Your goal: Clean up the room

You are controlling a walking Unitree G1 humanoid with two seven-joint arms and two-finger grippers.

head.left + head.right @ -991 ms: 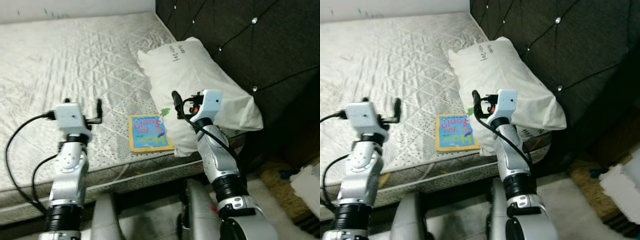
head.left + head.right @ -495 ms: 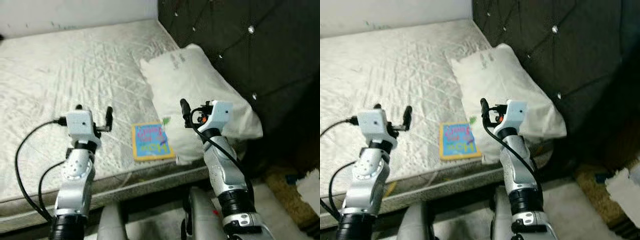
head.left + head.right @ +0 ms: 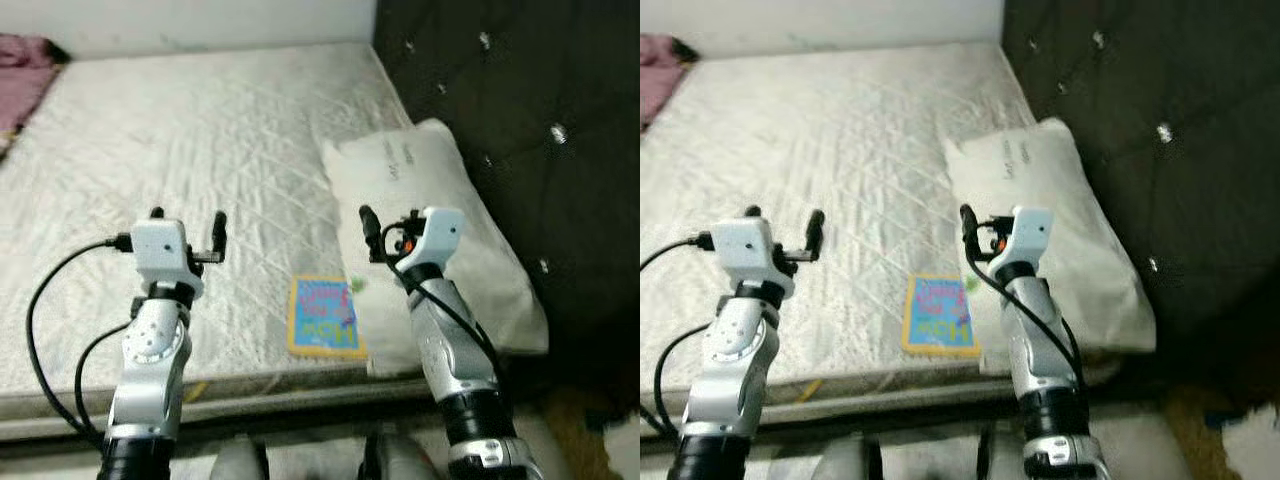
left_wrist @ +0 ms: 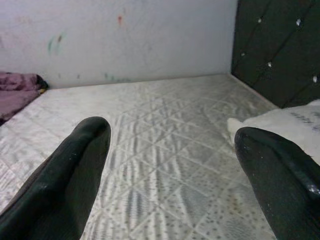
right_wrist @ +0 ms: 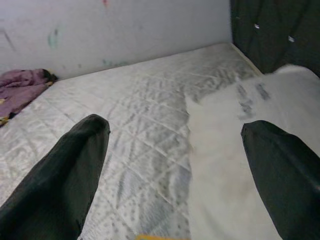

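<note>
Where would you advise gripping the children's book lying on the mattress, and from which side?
Probably the book's near edge, approached from the mattress's front edge. It lies flat near that edge, so fingers could slide under there; its right side sits close against the pillow.

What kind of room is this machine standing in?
Most likely a bedroom. It faces a bare quilted mattress with a white pillow lying against a dark tufted headboard. A colourful children's book lies near the mattress edge, and some purple cloth sits at the far corner.

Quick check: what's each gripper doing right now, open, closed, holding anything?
Left gripper: open, holding nothing, above the mattress.
Right gripper: open, holding nothing.
</note>
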